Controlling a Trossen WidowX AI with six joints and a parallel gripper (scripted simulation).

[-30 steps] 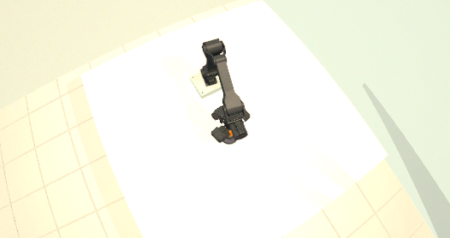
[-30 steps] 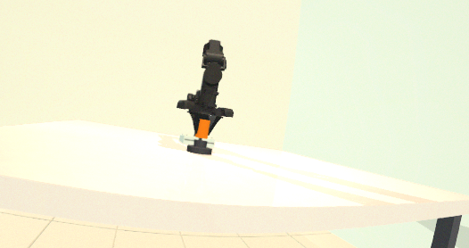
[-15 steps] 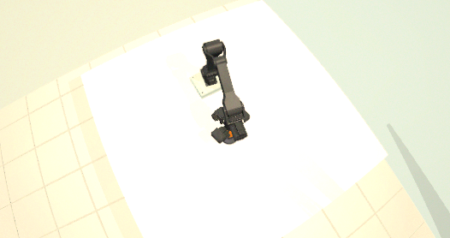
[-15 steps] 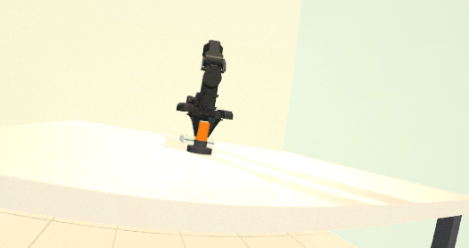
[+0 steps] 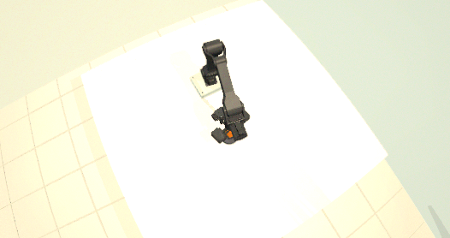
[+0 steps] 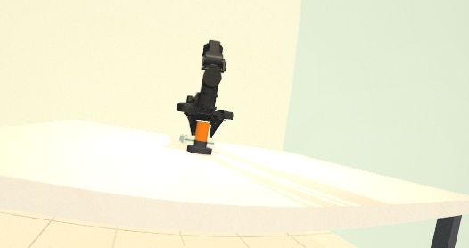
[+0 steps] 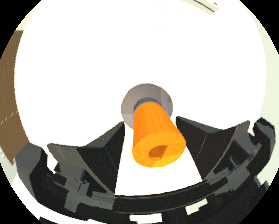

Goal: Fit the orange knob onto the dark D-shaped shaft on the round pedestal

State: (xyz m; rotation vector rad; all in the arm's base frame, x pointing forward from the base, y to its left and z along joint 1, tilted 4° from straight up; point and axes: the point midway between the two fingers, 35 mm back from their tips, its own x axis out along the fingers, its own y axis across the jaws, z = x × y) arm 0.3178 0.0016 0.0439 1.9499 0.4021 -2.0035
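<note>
The orange knob point(image 5: 229, 133) point(image 6: 202, 130) point(image 7: 159, 132) stands over the round dark pedestal point(image 5: 229, 141) point(image 6: 199, 150) point(image 7: 130, 102), upright in the exterior view. A short dark section shows between the knob's lower end and the pedestal's wide base, so the knob is not against that base. The wrist view shows the hole in the knob's top. My gripper point(image 5: 229, 134) point(image 6: 202, 136) point(image 7: 150, 120) is open around the knob, one finger on each side. A gap shows beside the left finger; the right finger is close to the knob. The shaft's flat side is hidden.
The arm's pale base plate point(image 5: 198, 86) point(image 6: 186, 139) is on the white table point(image 5: 171, 177) point(image 6: 111, 162), behind the pedestal in the exterior view. The arm reaches over the pedestal from its base. The table's edges are far from the pedestal.
</note>
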